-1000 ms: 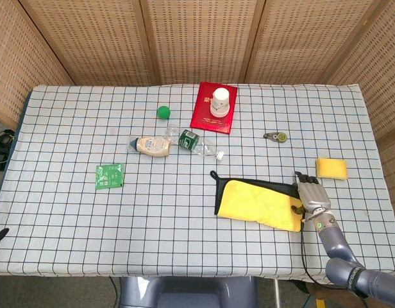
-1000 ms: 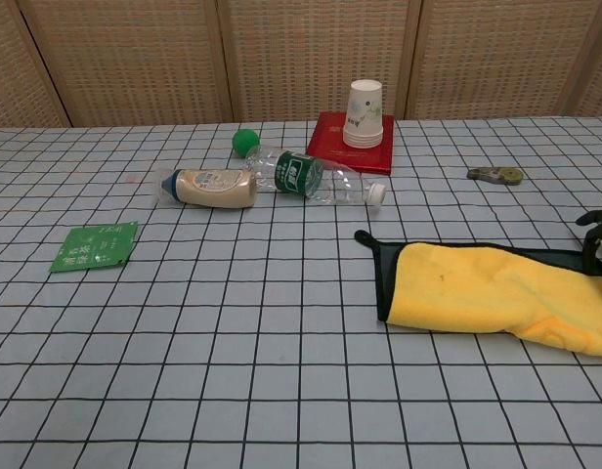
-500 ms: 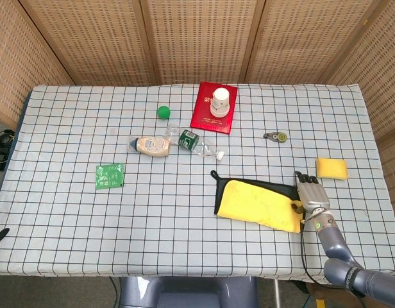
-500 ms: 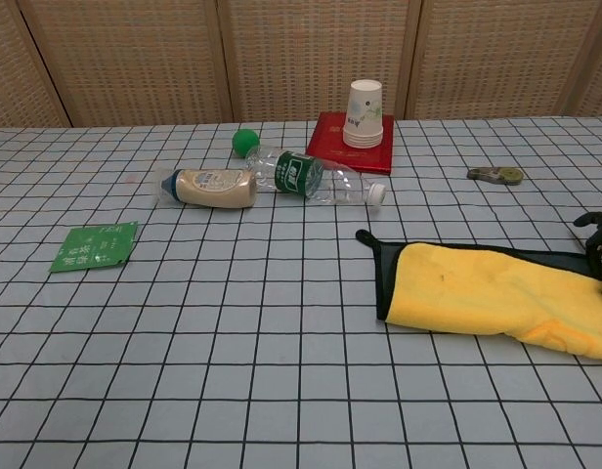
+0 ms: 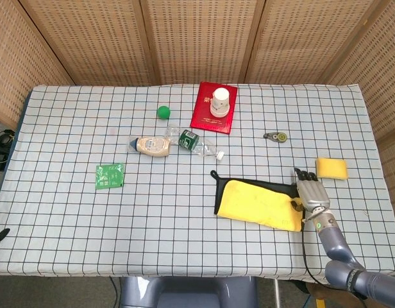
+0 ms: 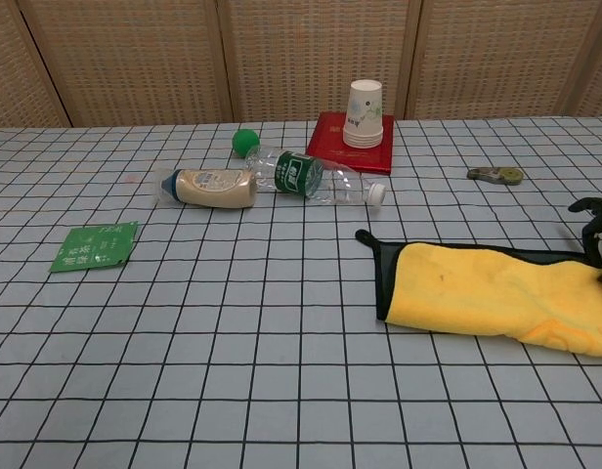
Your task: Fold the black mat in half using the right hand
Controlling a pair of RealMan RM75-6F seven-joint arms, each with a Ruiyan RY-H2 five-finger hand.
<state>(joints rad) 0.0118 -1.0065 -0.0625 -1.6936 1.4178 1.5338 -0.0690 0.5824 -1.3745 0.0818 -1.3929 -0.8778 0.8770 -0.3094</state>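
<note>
Black mat (image 5: 256,203), folded with its yellow lining uppermost and a black edge showing along the far and left sides, lying on the checked table (image 5: 75,212) near the front right. A small black loop projects from its far left corner. Right hand (image 5: 311,196) at the mat's right end, fingers (image 5: 305,174) pointing away from the robot; whether they pinch the cloth or merely rest on it cannot be told. In the chest view only dark fingertips (image 6: 592,209) enter at the right edge. Left hand outside both views but for a dark fingertip at the head view's left edge.

Surroundings: yellow sponge (image 5: 331,168) just beyond the right hand; small metal tool (image 5: 275,136) farther back. Behind the mat, a clear bottle with a green label (image 5: 195,143), lying end to end with a tan bottle (image 5: 151,145); label text too small to read. Green ball (image 5: 163,112), red book (image 5: 214,106) carrying stacked paper cups (image 6: 365,113), green packet (image 5: 110,176) well to the left, its print illegible.
</note>
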